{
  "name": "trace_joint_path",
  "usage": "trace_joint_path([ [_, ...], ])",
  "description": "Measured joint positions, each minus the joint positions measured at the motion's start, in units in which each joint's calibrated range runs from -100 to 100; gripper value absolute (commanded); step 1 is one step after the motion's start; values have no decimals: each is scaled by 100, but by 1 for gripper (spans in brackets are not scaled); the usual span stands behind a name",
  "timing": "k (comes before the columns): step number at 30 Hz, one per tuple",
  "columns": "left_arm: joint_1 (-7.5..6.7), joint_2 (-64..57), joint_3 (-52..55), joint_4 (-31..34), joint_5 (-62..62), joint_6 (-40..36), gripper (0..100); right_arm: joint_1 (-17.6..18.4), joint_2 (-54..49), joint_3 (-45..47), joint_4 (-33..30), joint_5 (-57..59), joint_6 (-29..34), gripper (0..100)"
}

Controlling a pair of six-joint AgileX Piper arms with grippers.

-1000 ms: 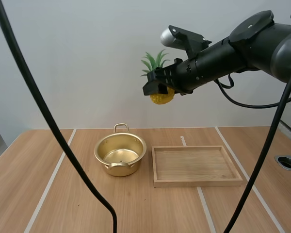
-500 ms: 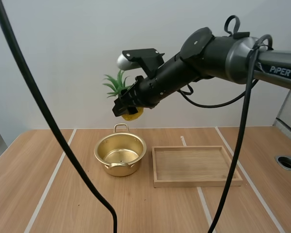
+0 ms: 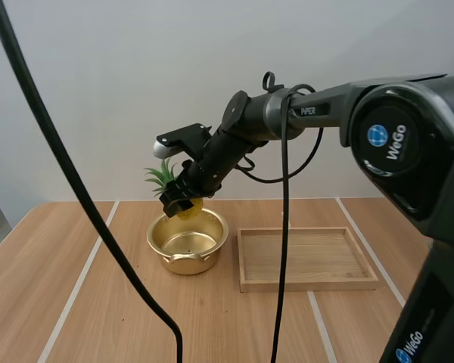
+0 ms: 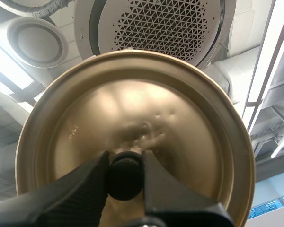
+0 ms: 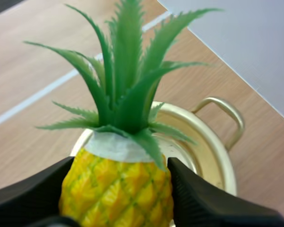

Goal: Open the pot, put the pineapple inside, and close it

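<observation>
— Where is the pineapple [image 5: 117, 189]?

— Over the pot [image 3: 157, 240], at its far rim. The yellow body hangs just above the opening, and the green crown points up and off to the pot's left. Whether the fruit touches the rim, I cannot tell.

— What has hold of it?

— The right gripper [image 3: 183, 203]. Its two black fingers are spread about as wide as the fruit and press on the body from either side, just below the white collar under the leaves. Past the crown, the wrist camera shows the pot's gold rim and one looped handle [image 5: 226, 117].

— Is the pot uncovered?

— Yes. It stands open on the table [image 3: 53, 287], its bare gold bottom showing.

— Then where is the lid [image 4: 132, 109]?

— With the left gripper [image 4: 124, 163]. The fingers are nearly together, pinching the black knob [image 4: 124, 178] at the lid's middle between their ribbed faces. The lid's gold disc faces the camera. How it stands relative to the pot, I cannot tell.

— Anything else near the pot?

— A wooden tray [image 3: 306, 257] lies flat just to the pot's right, close beside it but apart.
</observation>
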Motion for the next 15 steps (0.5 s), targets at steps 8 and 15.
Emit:
trace_joint_path([
  [8, 0, 0, 0, 0, 0, 0, 0, 0, 639, -250, -503, -154, 94, 0],
  [15, 0, 0, 0, 0, 0, 0, 0, 0, 1040, -250, -750, -170, 128, 0],
])
